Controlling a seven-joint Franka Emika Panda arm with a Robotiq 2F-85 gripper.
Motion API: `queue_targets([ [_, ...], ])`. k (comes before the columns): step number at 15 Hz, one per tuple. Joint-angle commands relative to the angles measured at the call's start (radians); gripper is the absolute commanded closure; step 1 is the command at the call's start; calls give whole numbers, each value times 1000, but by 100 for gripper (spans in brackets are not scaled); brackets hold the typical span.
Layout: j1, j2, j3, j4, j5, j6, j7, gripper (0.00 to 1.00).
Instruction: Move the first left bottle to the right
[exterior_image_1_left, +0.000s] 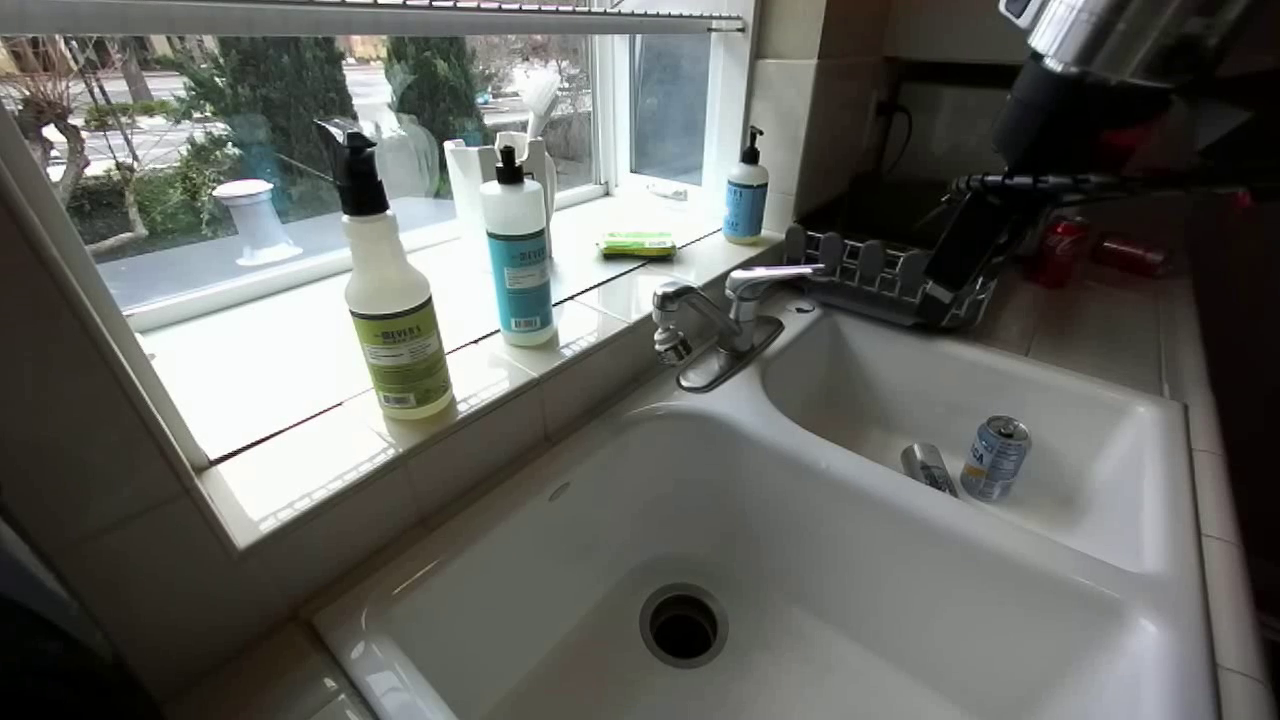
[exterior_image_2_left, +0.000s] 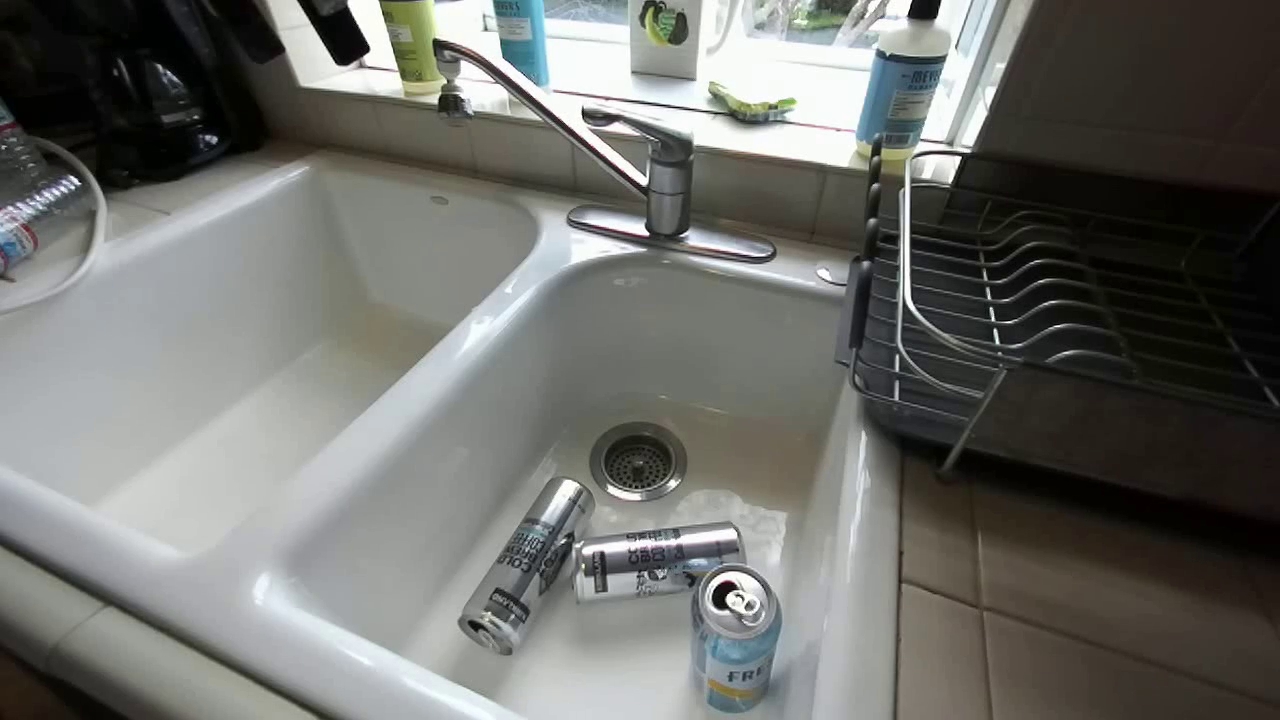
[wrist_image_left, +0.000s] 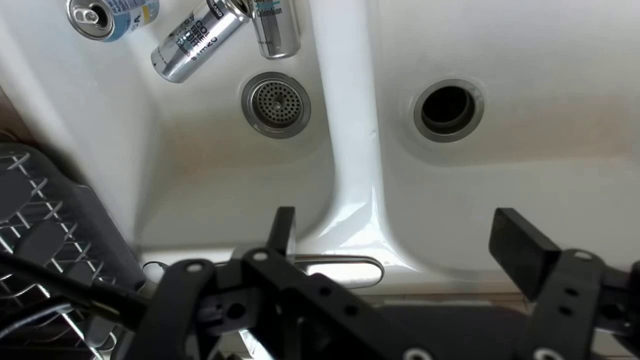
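Note:
The first left bottle (exterior_image_1_left: 400, 340) is a tall clear spray bottle with a black trigger and a yellow-green label. It stands upright on the window sill, leftmost of the bottles in an exterior view. In an exterior view only its lower part (exterior_image_2_left: 412, 50) shows; its top is cut off by the frame edge. My gripper (wrist_image_left: 390, 235) is open and empty, high above the sink near the faucet in the wrist view. It is apart from the bottle, which is out of the wrist view. Dark finger parts show in an exterior view (exterior_image_1_left: 958, 250) at the upper right.
A blue-labelled bottle (exterior_image_1_left: 522, 280) and a small blue bottle (exterior_image_1_left: 746, 200) stand farther right on the sill. A green packet (exterior_image_1_left: 636, 245) lies between them. The faucet (exterior_image_2_left: 668, 180) rises behind the double sink (exterior_image_2_left: 470, 320). Cans (exterior_image_2_left: 660, 560) lie in one basin. A dish rack (exterior_image_2_left: 1050, 300) stands beside it.

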Motion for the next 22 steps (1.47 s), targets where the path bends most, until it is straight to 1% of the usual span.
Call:
queue_targets([
  [1,28,103,31,106,-36,-10,-13,0],
  [2,37,132,42,140,-46,-16,-26,0],
  [3,50,182,55,198,-50,-17,-38,0],
  [5,64,286,84,323,-64,-55,-43,0],
  [8,91,442,105,493,-83,-95,-58,0],
  [9,96,497,110,549,-106,-113,-52,0],
  [13,142,684,95,768,-184,-144,-77,0],
  [16,189,805,78,931,-227,-170,-123,0],
  [17,181,706,58,791,-187,-108,-95,0],
  [19,201,766,52,871,-198,-125,-110,0],
  [22,210,792,48,906,-201,-137,-115,0],
])
